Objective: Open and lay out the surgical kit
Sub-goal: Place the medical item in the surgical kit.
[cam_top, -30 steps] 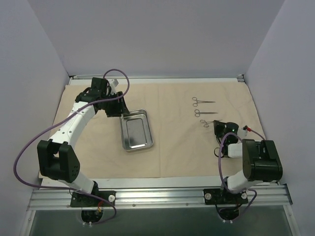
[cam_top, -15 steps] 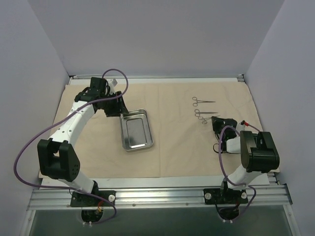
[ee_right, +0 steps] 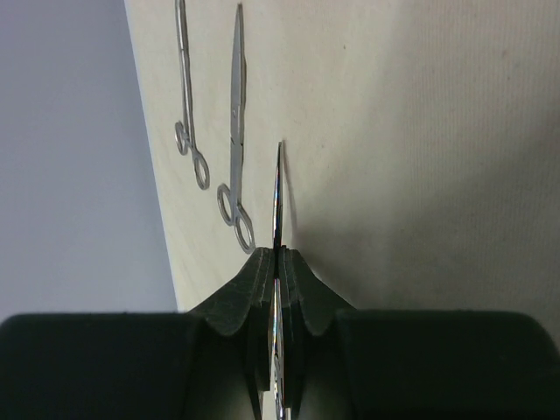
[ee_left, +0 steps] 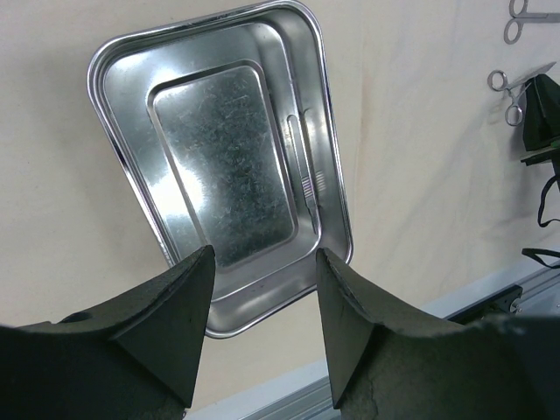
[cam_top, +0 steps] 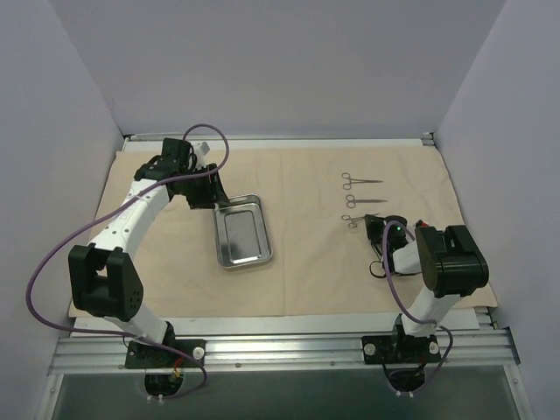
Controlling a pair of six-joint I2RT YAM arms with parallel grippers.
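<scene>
Right arm swung left, third forceps (ee_right: 278, 175) dragged along; right gripper (ee_right: 278, 255) clamped on it, beside two laid forceps (ee_right: 237, 87). Cloth (cam_top: 306, 175) spread. Left gripper (ee_left: 262, 258) apart beside tray (ee_left: 131, 131); I still owe thin tool (ee_left: 302, 171) inside.

Seeing the cloth wrap (cam_top: 306, 271) lying spread flat, the tray (cam_top: 242, 236) sitting on it left of centre, a thin instrument (ee_left: 302, 171) lying inside along one long wall, and, rightward, far forceps (cam_top: 360, 181), middle forceps (cam_top: 363, 201) and near forceps (cam_top: 352, 220) lining up front to back.
</scene>
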